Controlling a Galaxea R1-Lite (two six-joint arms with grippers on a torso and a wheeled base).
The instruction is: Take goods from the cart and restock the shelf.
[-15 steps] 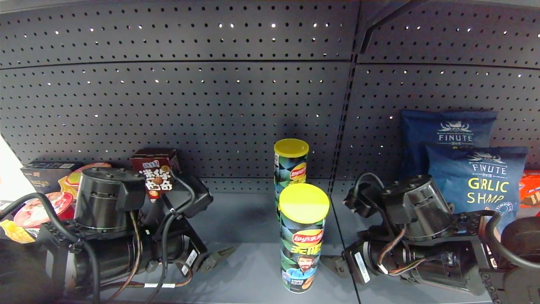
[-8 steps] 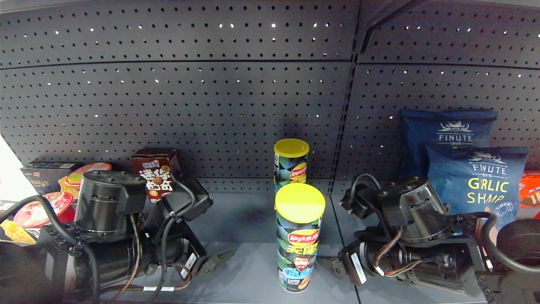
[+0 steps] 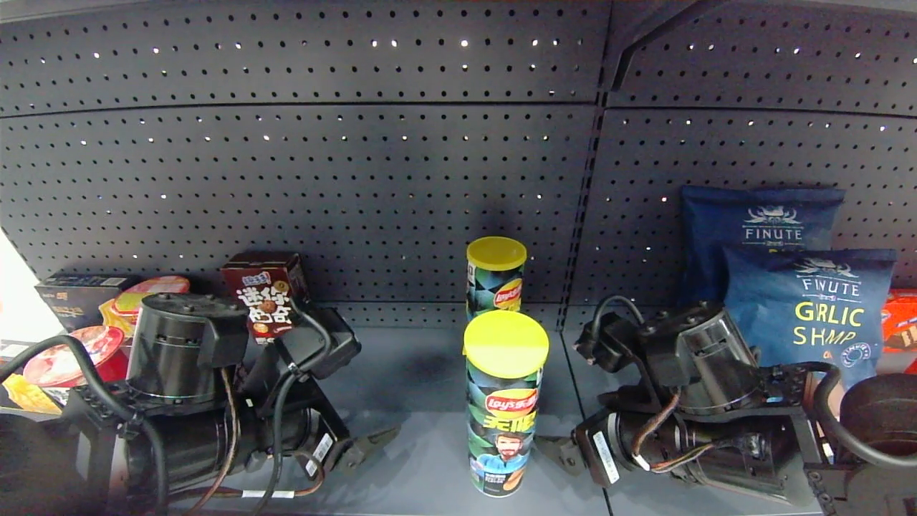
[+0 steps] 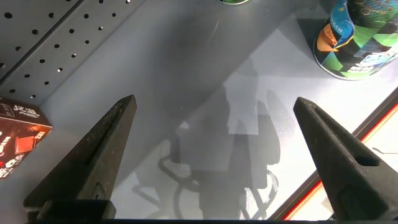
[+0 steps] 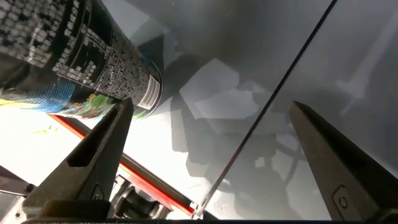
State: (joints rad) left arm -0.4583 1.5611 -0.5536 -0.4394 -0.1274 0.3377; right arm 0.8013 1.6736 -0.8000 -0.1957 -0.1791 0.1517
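1. Left wrist view: the left gripper (image 4: pixel 214 104) has its two dark fingers spread wide, with bare grey shelf (image 4: pixel 186 74) between them. Past one fingertip stands the front chips can (image 4: pixel 354 46). It is cropped so just its base shows, close to the shelf's red edge strip (image 4: pixel 367 130). A brown snack box (image 4: pixel 18 134) pokes in beyond the other finger, mostly cut off.
2. Right wrist view: the right gripper (image 5: pixel 211 106) is splayed apart too, and it is empty. The same can runs out of frame beside one finger, and its lid is out of sight. A thin seam (image 5: pixel 280 93) crosses the shelf between the fingers.
3. Head view: the front chips can stands upright at lower centre between the two grippers.
   - Each gripper shows a single fingertip here; the rest is hidden by its wrist housing.
   - The right fingertip sits just beside the can's wall, and contact is hard to judge.
   - A rear can (image 3: pixel 496 276) stands directly behind, its lower half hidden.
   - At right, one blue bag (image 3: pixel 809 308) half covers another (image 3: pixel 759 222).
   - At left, noodle bowls (image 3: pixel 61 358) are partly hidden by the left arm.
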